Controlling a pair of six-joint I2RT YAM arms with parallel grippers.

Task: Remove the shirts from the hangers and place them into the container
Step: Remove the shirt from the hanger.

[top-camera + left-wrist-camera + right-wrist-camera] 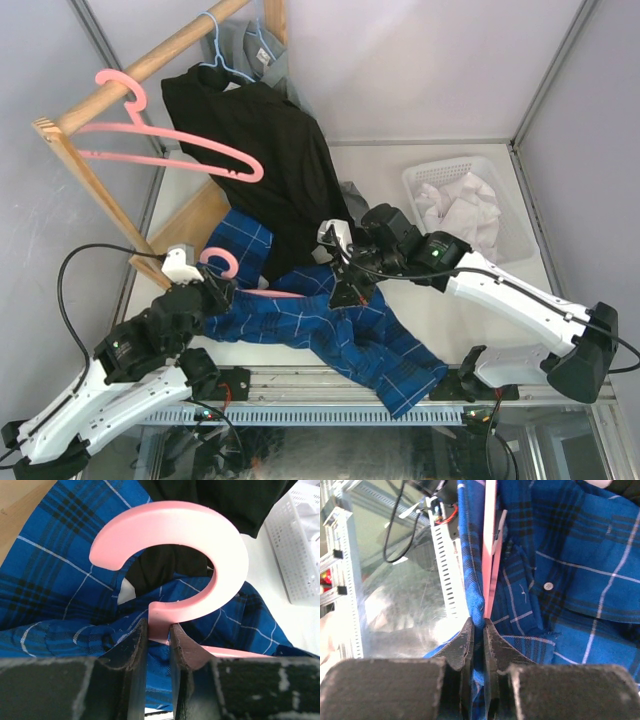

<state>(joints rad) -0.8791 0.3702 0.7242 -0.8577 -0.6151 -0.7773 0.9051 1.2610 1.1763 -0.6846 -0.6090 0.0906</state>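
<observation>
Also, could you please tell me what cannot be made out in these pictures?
Top view: grey shirt mostly hidden behind the black shirt.
Left wrist view: pink hanger, shoulders buried in the plaid shirt; container cut off by the right edge.
Top view: right hand, fingertips hidden under its own wrist.

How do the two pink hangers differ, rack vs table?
Load: rack hanger hangs bare from the wooden rail; table hanger sits inside the blue plaid shirt. Contact: rack hanger untouched; table hanger's neck pinched between the fingers of the left gripper. Both thick pink plastic.
</observation>
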